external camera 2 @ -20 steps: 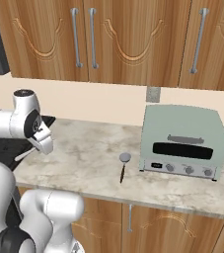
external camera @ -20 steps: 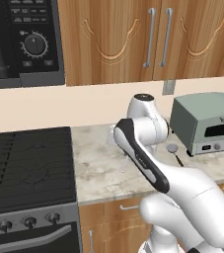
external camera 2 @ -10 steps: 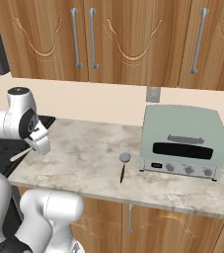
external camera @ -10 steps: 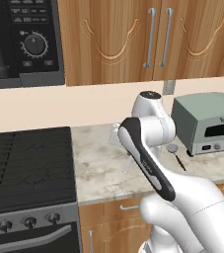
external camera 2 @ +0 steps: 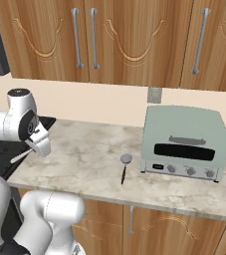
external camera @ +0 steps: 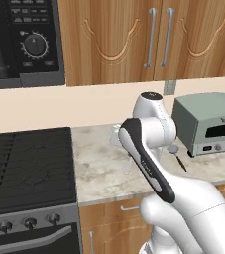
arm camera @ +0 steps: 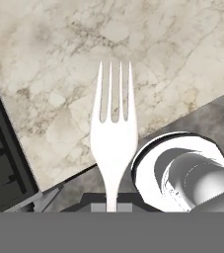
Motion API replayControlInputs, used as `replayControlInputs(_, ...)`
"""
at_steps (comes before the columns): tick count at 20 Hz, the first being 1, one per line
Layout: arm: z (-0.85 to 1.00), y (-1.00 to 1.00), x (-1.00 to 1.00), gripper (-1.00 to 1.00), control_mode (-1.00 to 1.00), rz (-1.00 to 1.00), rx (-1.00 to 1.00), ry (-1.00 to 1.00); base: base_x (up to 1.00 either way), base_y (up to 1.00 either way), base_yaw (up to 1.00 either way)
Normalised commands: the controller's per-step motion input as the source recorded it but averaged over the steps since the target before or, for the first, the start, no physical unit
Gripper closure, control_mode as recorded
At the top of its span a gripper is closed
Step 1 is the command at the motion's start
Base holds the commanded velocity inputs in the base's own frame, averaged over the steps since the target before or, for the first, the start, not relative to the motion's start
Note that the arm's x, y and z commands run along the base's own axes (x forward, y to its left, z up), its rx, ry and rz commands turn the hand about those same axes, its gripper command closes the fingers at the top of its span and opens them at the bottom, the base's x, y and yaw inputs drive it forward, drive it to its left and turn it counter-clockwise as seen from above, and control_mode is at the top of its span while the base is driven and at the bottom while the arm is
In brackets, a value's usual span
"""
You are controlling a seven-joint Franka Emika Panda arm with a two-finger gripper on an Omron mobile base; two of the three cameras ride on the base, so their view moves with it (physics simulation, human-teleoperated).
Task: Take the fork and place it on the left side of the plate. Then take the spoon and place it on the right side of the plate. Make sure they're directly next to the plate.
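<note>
— What's changed in the last second? From where I stand, the white arm has swung its end effector (external camera 2: 35, 146) further toward the stove side, away from the pale green toaster oven (external camera 2: 185, 143); the oven and the utensil in front of it haven't shifted.

— And the end effector, open or closed?

— Clamped on the small plain white fork (arm camera: 113, 136). In the hand view the handle runs down between the fingertips and the tines stick straight out ahead, over the marbled beige stone tabletop (external camera 2: 84, 149). In the right base view the fork (external camera 2: 21, 156) shows as a thin pale sliver poking out below the end effector, off the tabletop, far to the left of the toaster oven, right at the edge where the black stove (external camera: 27, 163) begins.

— The spoon?

— The thin dark spoon with a rounded pale bowl (external camera 2: 124, 167) lies flat on the tabletop just to the left of the toaster oven's front corner, bowl end toward the wall, handle toward the front edge. In the left base view it (external camera: 176, 155) sits just beside the oven too, untouched.
</note>
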Motion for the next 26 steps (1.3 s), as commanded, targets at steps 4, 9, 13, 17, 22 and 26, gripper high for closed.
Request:
replayControlInputs(4,0.0,0.0,0.0,1.0,1.0,0.0,0.0,0.0,0.0,0.0,0.0)
replayControlInputs(9,0.0,0.0,0.0,1.0,1.0,0.0,0.0,0.0,-0.04,0.0,0.0)
replayControlInputs(13,0.0,0.0,0.0,1.0,1.0,0.0,0.0,0.0,-0.55,0.0,0.0)
replayControlInputs(17,0.0,0.0,0.0,1.0,1.0,0.0,0.0,0.0,-0.83,0.0,0.0)
replayControlInputs(22,0.0,0.0,0.0,1.0,1.0,0.0,0.0,0.0,-0.55,0.0,0.39)
replayControlInputs(26,0.0,0.0,0.0,1.0,1.0,0.0,0.0,0.0,-0.29,0.03,0.77)
